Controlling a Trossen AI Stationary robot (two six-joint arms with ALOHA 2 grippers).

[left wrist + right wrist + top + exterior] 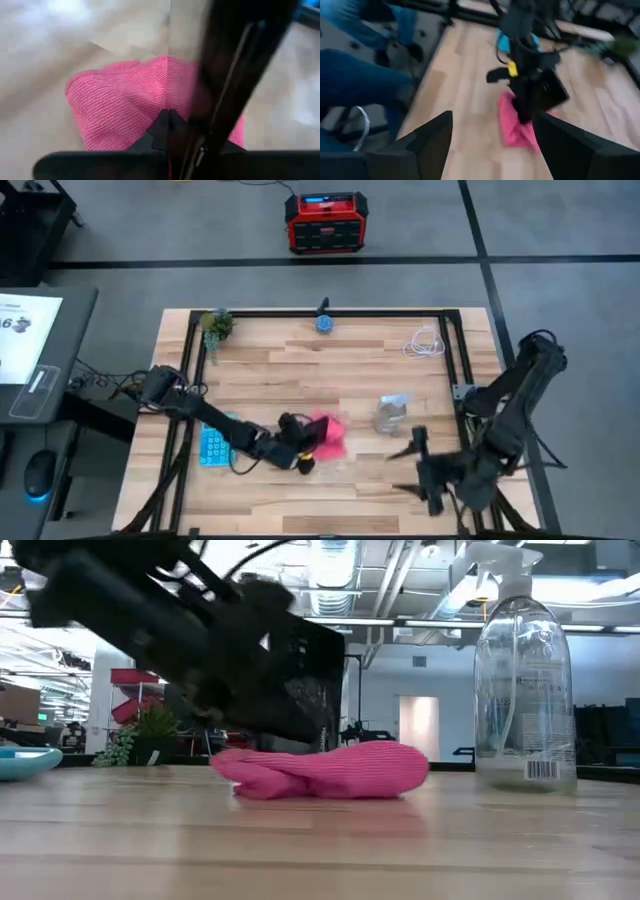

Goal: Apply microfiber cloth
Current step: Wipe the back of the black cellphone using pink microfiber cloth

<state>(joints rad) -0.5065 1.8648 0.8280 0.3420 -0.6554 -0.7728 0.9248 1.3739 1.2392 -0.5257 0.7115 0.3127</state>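
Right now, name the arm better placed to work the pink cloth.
Left. The left gripper is already down on the microfiber cloth, while the right gripper hangs open, off toward the table's near right corner, beyond the spray bottle.

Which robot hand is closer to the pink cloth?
The left. The left gripper is right at the microfiber cloth, on its near-left edge. The right gripper hangs over bare table to the cloth's right, open, well apart from it.
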